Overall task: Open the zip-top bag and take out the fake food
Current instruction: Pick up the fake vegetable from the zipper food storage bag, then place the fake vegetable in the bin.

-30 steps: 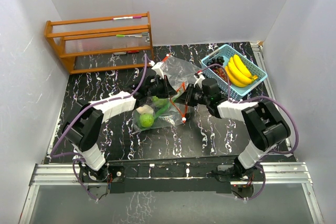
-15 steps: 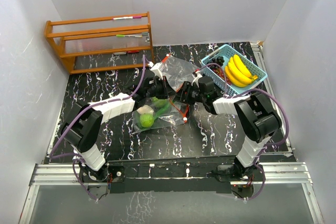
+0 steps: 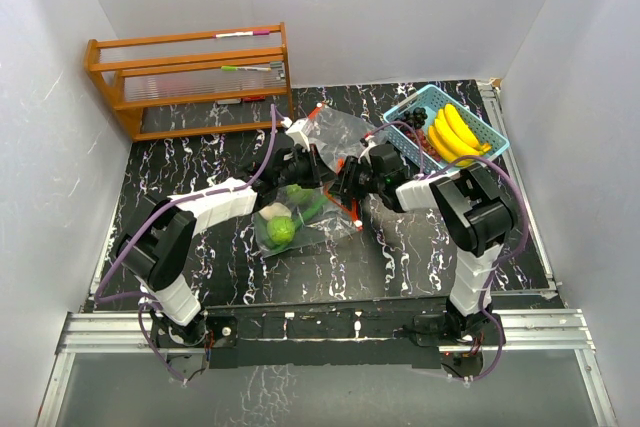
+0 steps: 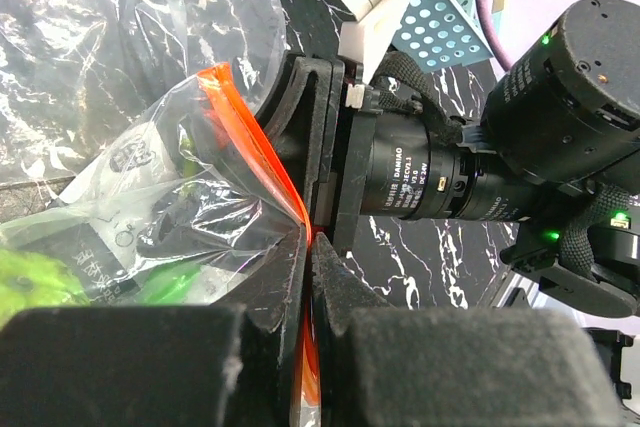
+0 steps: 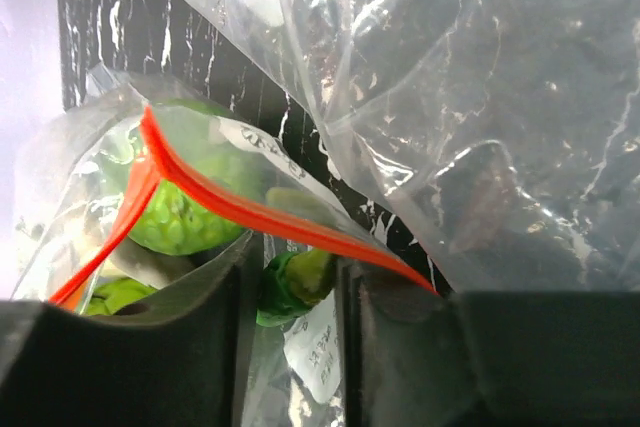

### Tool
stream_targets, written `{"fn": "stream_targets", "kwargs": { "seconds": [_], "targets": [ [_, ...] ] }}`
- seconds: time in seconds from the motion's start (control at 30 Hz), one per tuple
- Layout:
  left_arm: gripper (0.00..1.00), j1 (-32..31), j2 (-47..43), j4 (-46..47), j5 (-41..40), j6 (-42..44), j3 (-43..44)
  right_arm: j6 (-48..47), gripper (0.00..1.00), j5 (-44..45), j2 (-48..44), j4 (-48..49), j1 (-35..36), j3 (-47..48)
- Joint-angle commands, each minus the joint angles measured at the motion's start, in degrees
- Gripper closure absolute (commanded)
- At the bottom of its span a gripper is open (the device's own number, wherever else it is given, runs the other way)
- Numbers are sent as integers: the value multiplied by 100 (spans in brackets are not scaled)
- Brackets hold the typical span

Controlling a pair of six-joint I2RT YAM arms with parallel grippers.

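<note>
Now left fingers pinch the zip-top bag, mid tabletop, fake food inside; right fingers gape. Close those on the green vegetable inside, then pull it out slowly.

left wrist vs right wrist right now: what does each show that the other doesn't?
Left wrist only: left fingers pinched on the orange zip strip of the zip-top bag, the right arm, a corner of the light-blue basket. Right wrist only: the bag mouth parted, a sharp view of the bumpy green fruit and a green vegetable inside. Both: the bag, its strip, the black marbled table.
</note>
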Motion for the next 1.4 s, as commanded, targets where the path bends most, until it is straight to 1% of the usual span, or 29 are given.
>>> {"fn": "stream_targets", "kwargs": {
  "seconds": [0.0,0.03,0.1,0.3,0.37,0.43,0.5,0.7,0.83,0.9,0.97,1.03,1.2,1.27,1.33,1.37],
  "targets": [
    [100,-31,-245,169,120,-55,-103,19,74,-4,-277,451,34,43],
    [100,-31,-240,238,112,-109,-153,46,78,12,-423,571,37,-63],
    [100,-31,-240,389,-5,-220,-263,89,82,47,-721,702,37,-240],
    [100,1,-210,503,-479,-397,-326,102,85,240,-1737,629,38,-721],
    [100,35,-273,663,-624,-439,-448,8,85,353,-1985,473,38,-864],
    [100,91,-330,766,-678,-484,-573,-173,86,712,-2307,145,23,-912],
    [100,156,-335,740,-607,-495,-606,-399,89,1023,-2510,-281,-89,-814],
    [100,245,-565,736,-622,-465,-875,-666,91,1275,-2749,-1034,-801,-266],
    [100,273,-704,733,-653,-471,-1090,-642,91,1285,-2906,-1144,-1372,42],
    [100,284,-749,754,-653,-481,-1153,-571,91,1475,-3025,-1122,-1612,116],
    [100,301,-760,774,-649,-490,-1160,-497,92,1902,-3184,-946,-1762,49],
    [100,304,-774,800,-636,-491,-1143,-365,92,2349,-3348,-512,-1874,-169],
    [100,309,-762,892,-586,-539,-1194,174,93,3271,-3666,962,-2245,-1001],
    [100,303,-761,950,-551,-577,-1258,403,92,3548,-3708,1579,-2415,-1339],
    [100,305,-749,971,-548,-587,-1282,562,92,3815,-3591,1861,-2449,-1396],
    [100,303,-746,987,-547,-589,-1287,575,92,3936,-3505,1962,-2598,-1390]
  ]
}}
